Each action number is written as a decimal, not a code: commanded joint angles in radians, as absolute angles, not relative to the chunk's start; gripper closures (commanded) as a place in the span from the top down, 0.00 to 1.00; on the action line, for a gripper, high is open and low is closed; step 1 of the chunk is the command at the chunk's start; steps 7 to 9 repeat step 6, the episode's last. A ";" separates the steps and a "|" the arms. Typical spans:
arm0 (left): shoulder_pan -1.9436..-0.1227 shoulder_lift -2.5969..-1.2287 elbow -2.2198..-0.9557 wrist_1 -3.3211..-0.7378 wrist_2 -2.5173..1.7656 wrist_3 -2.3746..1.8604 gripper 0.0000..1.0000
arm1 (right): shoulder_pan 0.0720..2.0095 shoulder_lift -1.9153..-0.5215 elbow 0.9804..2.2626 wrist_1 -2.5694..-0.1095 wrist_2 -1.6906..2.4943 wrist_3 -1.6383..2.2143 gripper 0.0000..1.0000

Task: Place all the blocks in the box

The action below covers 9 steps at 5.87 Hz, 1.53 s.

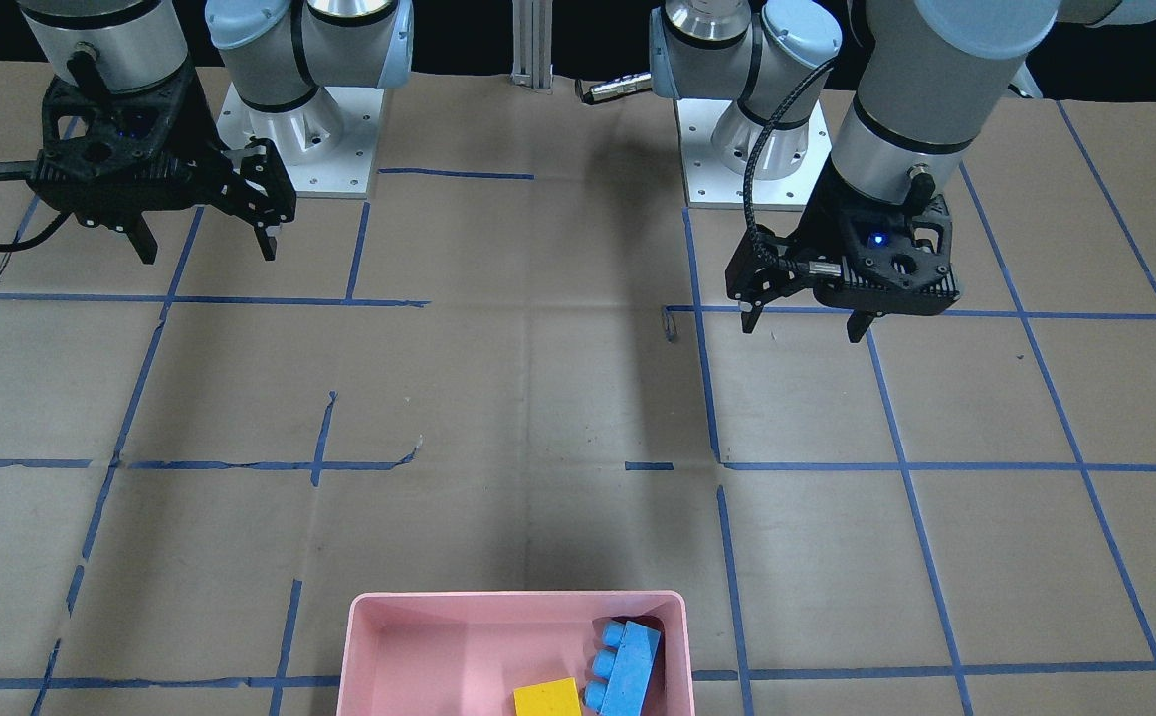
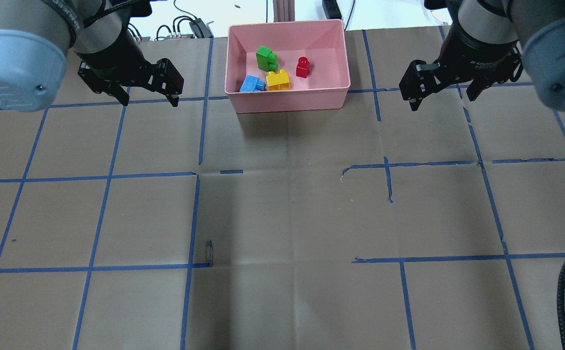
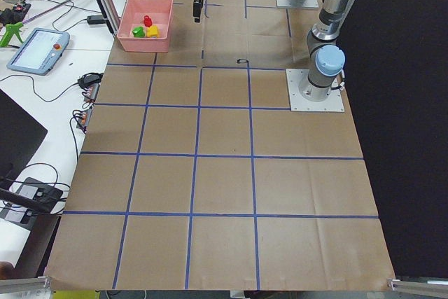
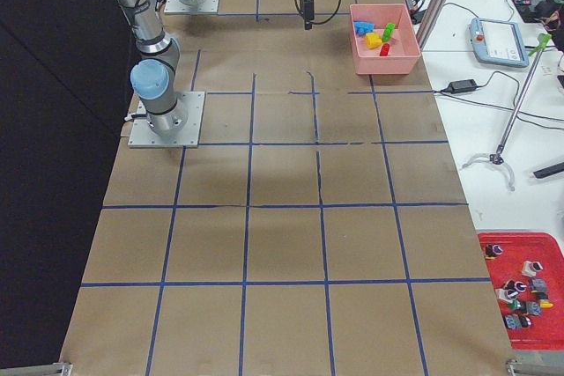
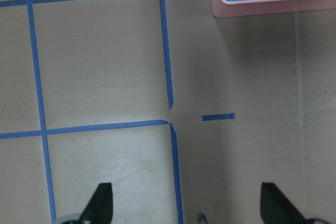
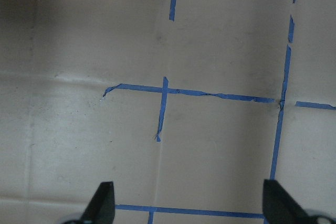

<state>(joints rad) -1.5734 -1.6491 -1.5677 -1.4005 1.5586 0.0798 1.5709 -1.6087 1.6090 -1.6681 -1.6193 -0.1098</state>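
Four toy bricks are lying inside the pink tub point(image 2: 287, 99), which is sitting at 12 o'clock on the table point(image 2: 282, 218) in the overhead view. Both arms are reaching over the far edge with their wrists pointing down. The left gripper point(image 2: 150, 99) is hovering at the tub's 9 o'clock, its fingers spread wide around bare air. The right gripper point(image 2: 443, 99) is hovering at the tub's 3 o'clock, its fingers likewise apart and empty. Each is hanging above the surface, well apart from the tub.

Inside the tub, the green brick point(image 2: 266, 58) is resting at 10 o'clock and the red brick point(image 2: 303, 67) is standing alone at 3 o'clock. The light blue brick point(image 2: 251, 84) is lying in the 8 o'clock corner, with the yellow brick point(image 2: 278, 80) just beside it.

Brown cardboard is covering the table, and blue tape point(image 2: 110, 180) is marking it into a grid. On the white bench past the tub, a teach pendant point(image 3: 38, 50) is lying among cables. At 4 o'clock in the right side view, a red tray point(image 4: 520, 292) is holding small parts.
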 commanded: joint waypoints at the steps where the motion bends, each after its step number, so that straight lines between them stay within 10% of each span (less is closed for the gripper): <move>1: -1.575 -1.649 -1.568 -1.401 1.559 0.078 0.99 | 1.568 -1.608 1.620 -1.667 -1.615 -0.110 1.00; 9: -1.574 -1.638 -1.559 -1.448 1.562 0.072 0.99 | 1.569 -1.605 1.620 -1.669 -1.612 -0.107 1.00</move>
